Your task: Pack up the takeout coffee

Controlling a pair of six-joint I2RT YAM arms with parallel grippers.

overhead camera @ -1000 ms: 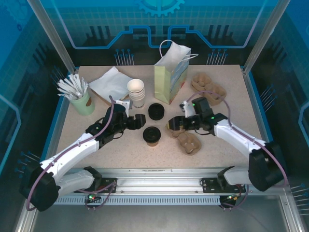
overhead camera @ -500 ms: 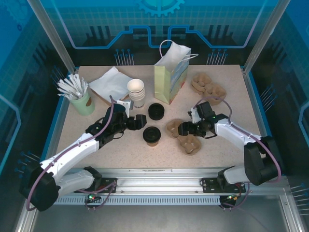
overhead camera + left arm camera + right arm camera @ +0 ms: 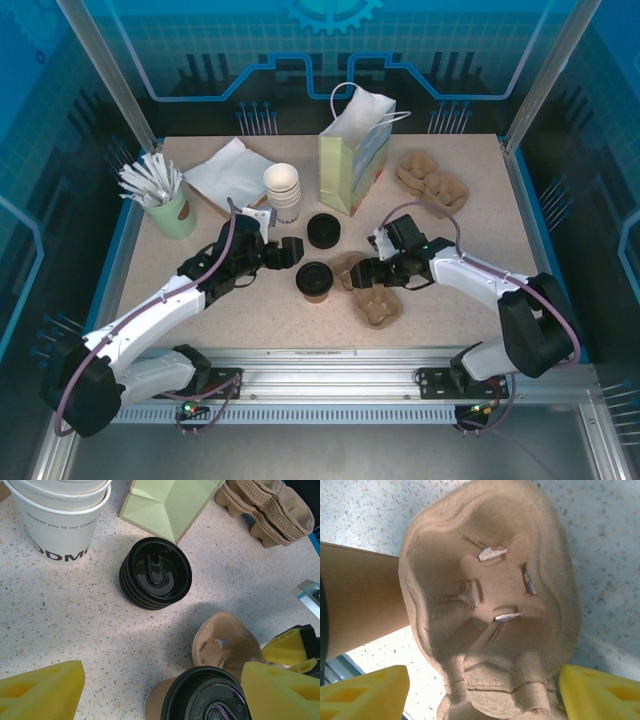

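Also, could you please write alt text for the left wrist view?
The takeout coffee, tan cup with black lid, sits at the bottom edge between the yellow fingers of the open left gripper, beside a brown cup carrier. Beyond stand a stack of black lids, white paper cups and a green bag.

takeout coffee (image 3: 314, 279) | look: small tan-sided paper cup, round black plastic lid (embossed lettering on top, too small to read) | state: lid on | pose: upright on speckled table (image 3: 250, 312) | place: near table centre, just beside pulp cup carrier (image 3: 372, 297), nearer the arm bases than the stack of loose black lids (image 3: 323, 230)
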